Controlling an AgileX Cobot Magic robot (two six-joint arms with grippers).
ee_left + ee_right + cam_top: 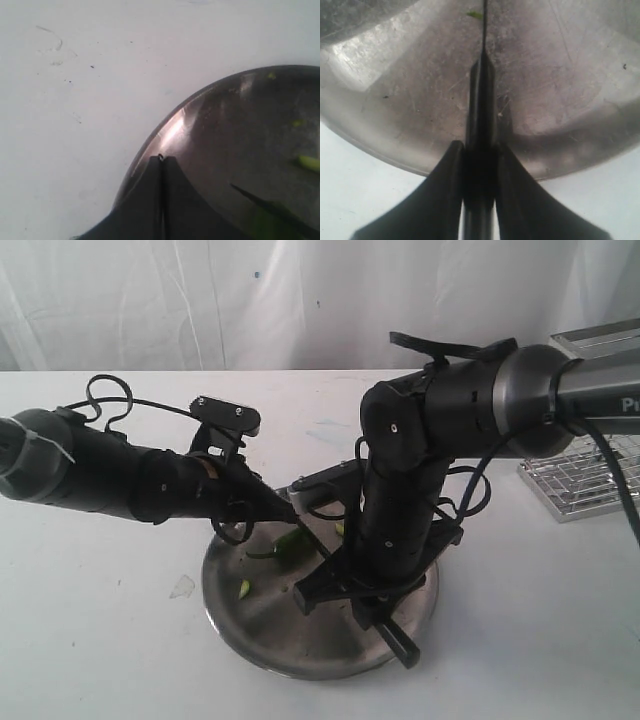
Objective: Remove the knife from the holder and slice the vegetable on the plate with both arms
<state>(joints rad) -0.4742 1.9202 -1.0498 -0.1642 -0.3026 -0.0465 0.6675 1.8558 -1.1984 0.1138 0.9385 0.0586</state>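
Fingers [445,200] of the right gripper [480,146] are clamped on the black handle of the knife [481,100], one on each side. Its wrist view looks straight along the knife: the blade shows edge-on as a thin dark line running out over the scratched steel plate [395,100], with a small pale green bit [474,15] beside it near the far end. The exterior view hides that grip behind the arm's bulk; there only the butt of the handle [400,645] sticks out toward the plate's near rim [260,630].

The left gripper [161,161] has its two fingers pressed together with nothing visible between them, the tip hanging over the plate's edge. Its wrist view catches a slim dark point [270,205] slanting across the plate, probably the knife's blade, above a green blur that may be the chilli pepper, though focus is too soft to be sure. A cut green piece [309,162] lies further in.

From outside, the chilli pepper [290,542] lies on the plate just beside the left gripper's tip, between the two arms, with a pale round [243,588] nearby. The chrome wire holder [585,480] stands well apart at the right, on the white table [100,640].
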